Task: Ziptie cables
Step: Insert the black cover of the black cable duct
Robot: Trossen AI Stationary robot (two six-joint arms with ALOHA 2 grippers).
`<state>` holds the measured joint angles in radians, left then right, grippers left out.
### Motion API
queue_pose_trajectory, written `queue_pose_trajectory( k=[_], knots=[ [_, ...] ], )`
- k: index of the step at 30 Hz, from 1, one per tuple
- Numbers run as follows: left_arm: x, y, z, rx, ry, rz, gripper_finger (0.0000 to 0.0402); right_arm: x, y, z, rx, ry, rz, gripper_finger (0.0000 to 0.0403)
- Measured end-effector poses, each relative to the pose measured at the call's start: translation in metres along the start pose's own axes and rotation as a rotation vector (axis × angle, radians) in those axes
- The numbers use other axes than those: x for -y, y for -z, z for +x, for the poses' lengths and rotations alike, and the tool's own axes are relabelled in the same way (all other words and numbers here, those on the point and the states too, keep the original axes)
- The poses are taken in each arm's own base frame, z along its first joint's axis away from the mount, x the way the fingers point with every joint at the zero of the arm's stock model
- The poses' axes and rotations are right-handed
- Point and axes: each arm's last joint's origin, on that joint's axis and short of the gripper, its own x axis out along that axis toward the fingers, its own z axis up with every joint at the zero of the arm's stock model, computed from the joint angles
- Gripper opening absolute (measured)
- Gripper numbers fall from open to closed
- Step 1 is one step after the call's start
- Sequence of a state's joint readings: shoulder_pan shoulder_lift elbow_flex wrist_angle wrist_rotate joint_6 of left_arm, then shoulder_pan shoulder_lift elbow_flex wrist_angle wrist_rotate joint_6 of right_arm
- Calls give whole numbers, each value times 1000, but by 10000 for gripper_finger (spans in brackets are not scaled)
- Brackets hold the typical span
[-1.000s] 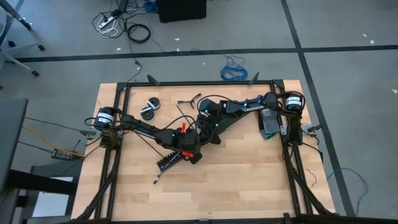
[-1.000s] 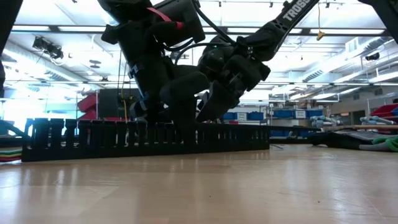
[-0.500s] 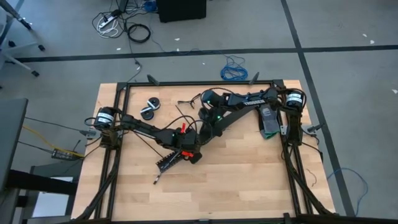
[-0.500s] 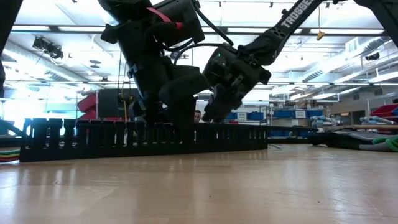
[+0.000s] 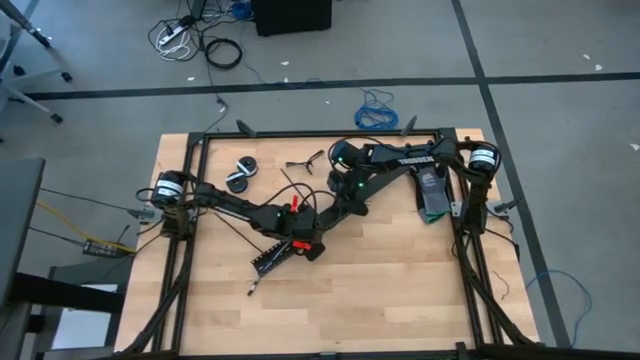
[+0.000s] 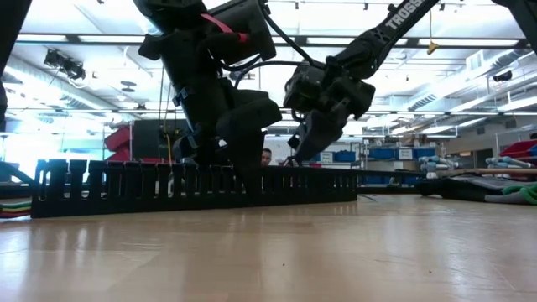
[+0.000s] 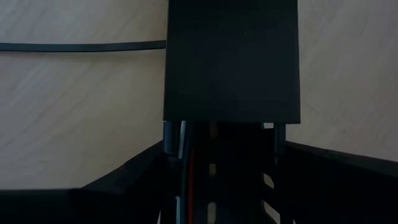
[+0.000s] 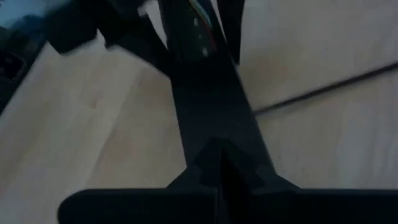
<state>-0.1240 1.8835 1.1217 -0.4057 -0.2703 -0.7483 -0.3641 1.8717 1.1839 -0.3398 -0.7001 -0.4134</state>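
The left claw (image 5: 305,243) grips a wide black perforated strip (image 6: 193,183) on the tabletop (image 5: 400,280). The right claw (image 5: 330,215), closed and empty, hangs just beside it. The cables can be partly made out.

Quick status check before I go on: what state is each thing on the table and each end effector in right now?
Left end effector: down at the perforated strip, fingers apart around it.
Right end effector: shut, raised off the table, behind the strip.
Perforated strip: lying on the table, open side up.
Ziptie: straight, flat on the wood, loose.
Two black discs: lying at the back left, untouched.
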Motion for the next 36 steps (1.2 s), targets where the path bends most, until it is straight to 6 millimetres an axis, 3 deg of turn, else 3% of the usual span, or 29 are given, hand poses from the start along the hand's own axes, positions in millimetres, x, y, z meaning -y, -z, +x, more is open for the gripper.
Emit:
queue_pose_trajectory(
  k=[7, 12, 25, 36],
  knots=[
    [-1, -1, 1, -3, 0, 0, 245, 2, 8, 3, -73, 80, -13, 0],
    [-3, -2, 1, -10, 0, -2, 245, 2, 14, 16, -64, 78, -6, 0],
    [-5, -4, 2, -12, -1, 16, 223, 0, 9, 26, -35, 106, 3, 0],
    [-5, -4, 2, -6, -1, 16, 244, -14, 5, 40, -69, 136, -23, 0]
  ],
)
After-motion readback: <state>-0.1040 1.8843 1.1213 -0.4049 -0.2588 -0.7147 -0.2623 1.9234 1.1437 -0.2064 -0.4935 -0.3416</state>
